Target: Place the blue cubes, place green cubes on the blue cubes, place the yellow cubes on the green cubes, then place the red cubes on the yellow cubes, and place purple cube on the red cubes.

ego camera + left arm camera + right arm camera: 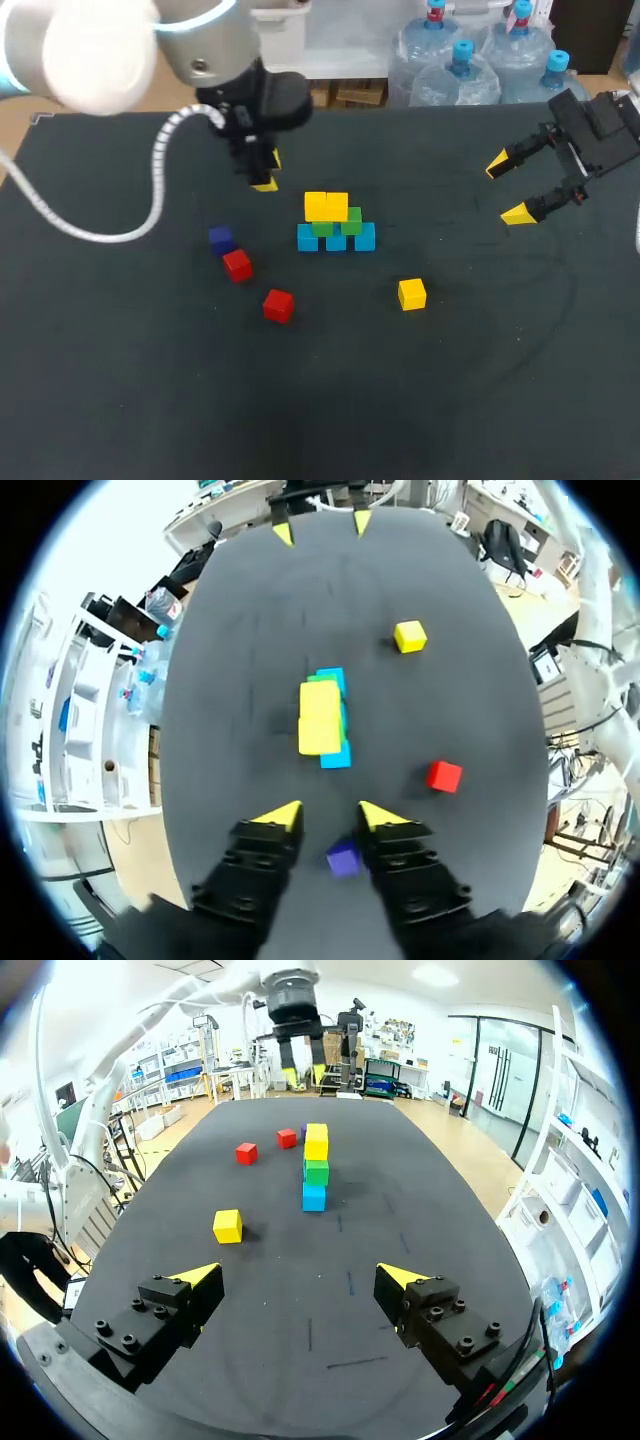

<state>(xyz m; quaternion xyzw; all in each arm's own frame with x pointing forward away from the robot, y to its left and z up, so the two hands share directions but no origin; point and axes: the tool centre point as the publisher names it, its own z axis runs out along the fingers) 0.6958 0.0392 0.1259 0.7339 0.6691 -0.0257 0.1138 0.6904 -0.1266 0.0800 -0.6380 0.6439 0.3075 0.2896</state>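
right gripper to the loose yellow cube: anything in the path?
Nothing visible. The right gripper is open, with only bare mat between it and the loose yellow cube. The stack and the red cubes lie beyond the cube, off that line.

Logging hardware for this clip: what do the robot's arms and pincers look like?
The left arm is bulky, white and grey, with a white ribbed hose looping alongside. The left pincer and right pincer are both black, bolted blocks with two fingers ending in bright yellow wedge tips.
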